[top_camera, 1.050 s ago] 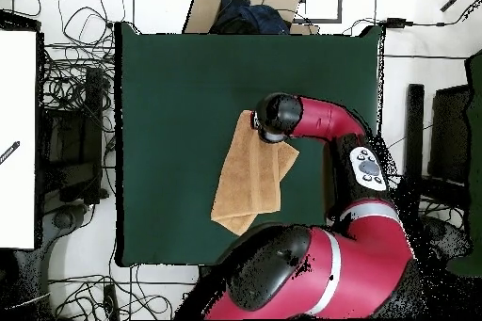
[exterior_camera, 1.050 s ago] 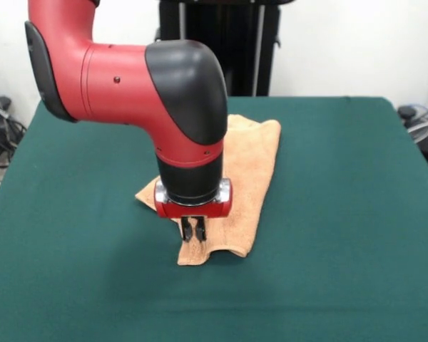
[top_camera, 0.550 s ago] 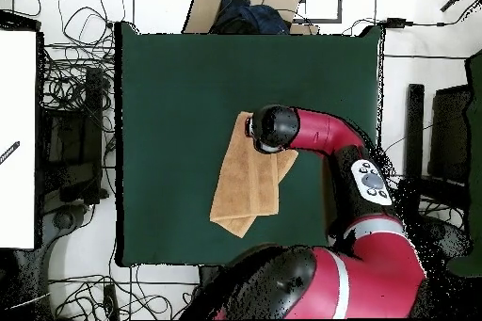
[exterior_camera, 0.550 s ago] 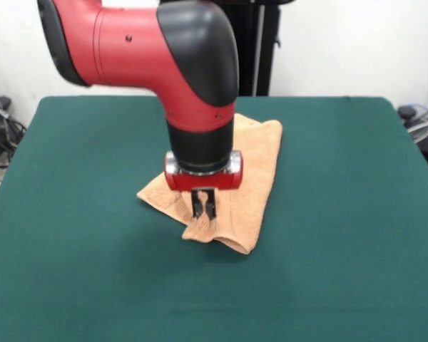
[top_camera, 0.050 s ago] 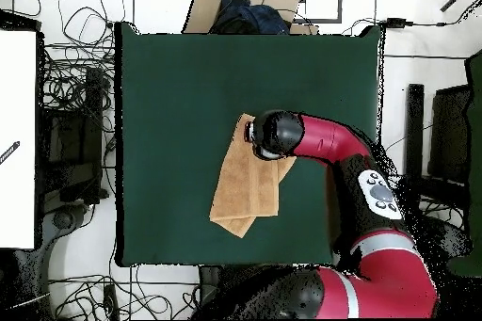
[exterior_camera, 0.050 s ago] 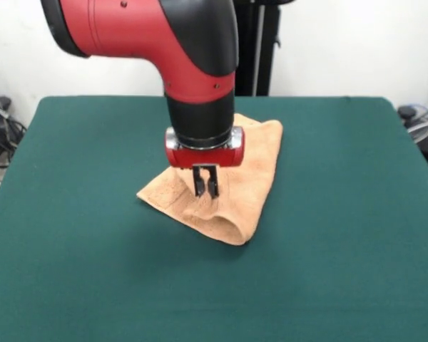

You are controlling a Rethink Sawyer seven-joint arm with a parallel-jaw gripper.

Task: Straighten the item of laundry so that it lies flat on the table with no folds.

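If our pinch slips, the towel (exterior_camera, 0.050 s ago: 232, 185) drops back doubled over itself near the middle of the table (exterior_camera, 0.050 s ago: 342, 249) (terry gives easily). Our gripper (exterior_camera, 0.050 s ago: 205, 187) is nearly closed, fingers pinching a raised fold of towel, the rest lying folded beneath.

The arm (exterior_camera, 0.050 s ago: 192, 64) hides part of the towel (exterior_camera, 0.050 s ago: 250, 185); the claw (exterior_camera, 0.050 s ago: 205, 194) pinches cloth.
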